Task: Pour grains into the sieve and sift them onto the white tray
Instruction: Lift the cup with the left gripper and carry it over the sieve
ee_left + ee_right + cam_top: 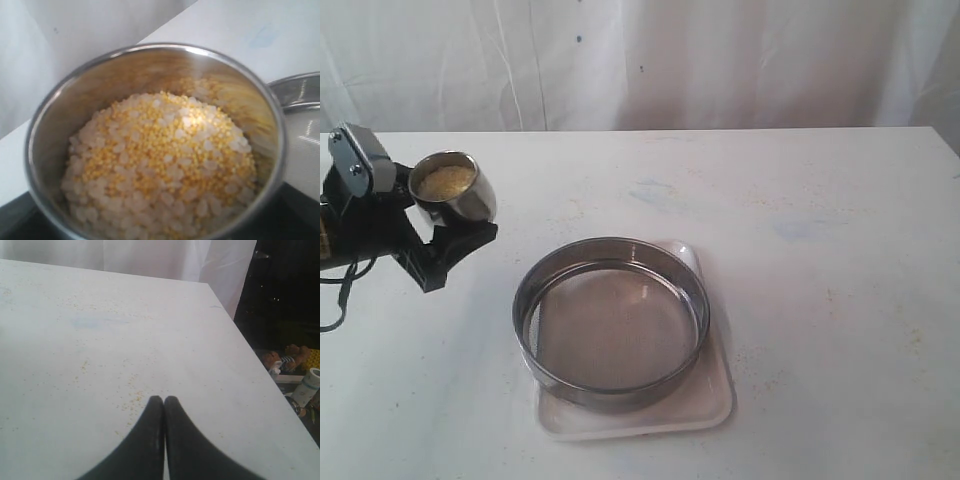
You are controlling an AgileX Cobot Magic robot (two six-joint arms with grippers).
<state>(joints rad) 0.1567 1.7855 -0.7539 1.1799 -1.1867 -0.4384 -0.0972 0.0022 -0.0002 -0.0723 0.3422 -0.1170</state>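
Note:
My left gripper (448, 232) is shut on a small rounded steel cup (455, 188), held in the air to the left of the sieve. The cup (60, 125) is filled with the grains (160, 165), golden-yellow meal mixed with pale whitish bits, also seen from outside as grains (446, 181). The sieve (610, 320), a wide steel ring with mesh bottom, rests on the white tray (710, 405) at the table's middle front. An arc of the sieve rim (295, 92) shows past the cup. My right gripper (164, 399) is shut and empty above bare table, out of the exterior view.
The white table (800, 220) carries a scatter of spilled yellow grains (131, 397) near my right gripper. The table edge (250, 347) drops off beside it, with clutter on the floor beyond. A white curtain hangs behind.

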